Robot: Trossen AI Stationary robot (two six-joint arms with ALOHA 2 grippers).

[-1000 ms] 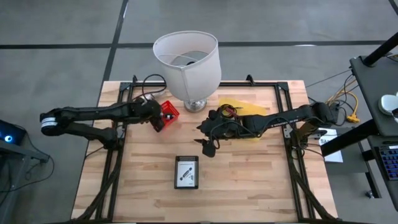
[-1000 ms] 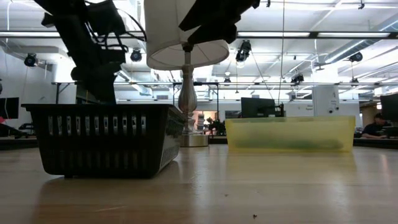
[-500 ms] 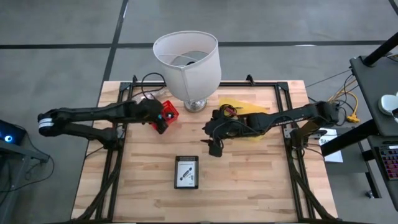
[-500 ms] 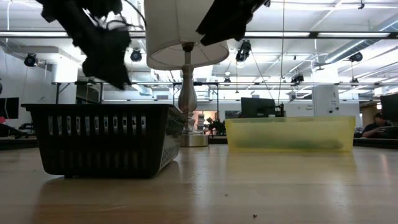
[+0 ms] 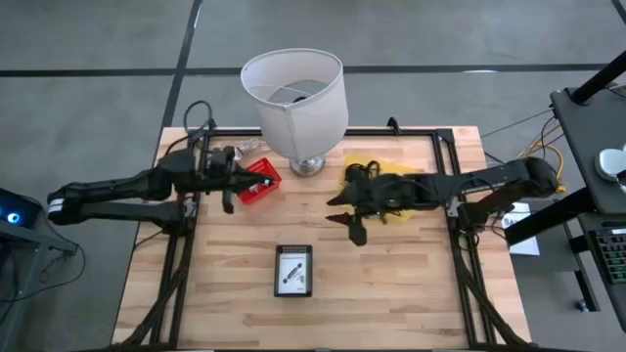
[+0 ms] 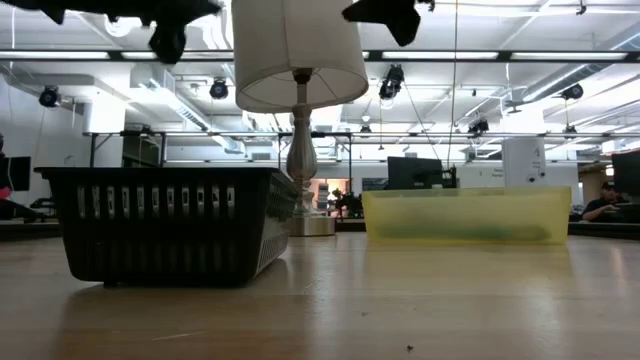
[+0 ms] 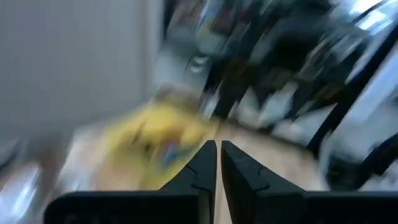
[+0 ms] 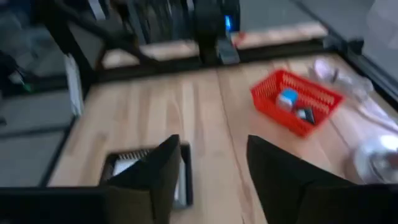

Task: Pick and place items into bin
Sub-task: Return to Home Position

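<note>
A red basket (image 5: pixel 257 182) stands at the table's far left and holds small loose items (image 8: pixel 287 98). My left gripper (image 5: pixel 233 184) hovers high over it, shut on nothing and pointing about level (image 7: pixel 216 163). A yellow bin (image 5: pixel 383 174) sits right of the lamp, and my right arm crosses over it. My right gripper (image 5: pixel 343 217) hangs open above bare wood in the table's middle, with nothing between its fingers (image 8: pixel 211 168). A black basket (image 5: pixel 293 271) with a white printed card inside rests near the front.
A large white lampshade on a metal stand (image 5: pixel 294 90) rises at the far middle, between the red basket and the yellow bin. Black frame rails (image 5: pixel 182 244) run along both table sides. Bare wood lies around the black basket.
My left gripper has risen from beside the red basket and tipped from pointing down to about level. My right gripper has moved toward the table's right edge and slightly up, staying open. The baskets and bin have kept still.
</note>
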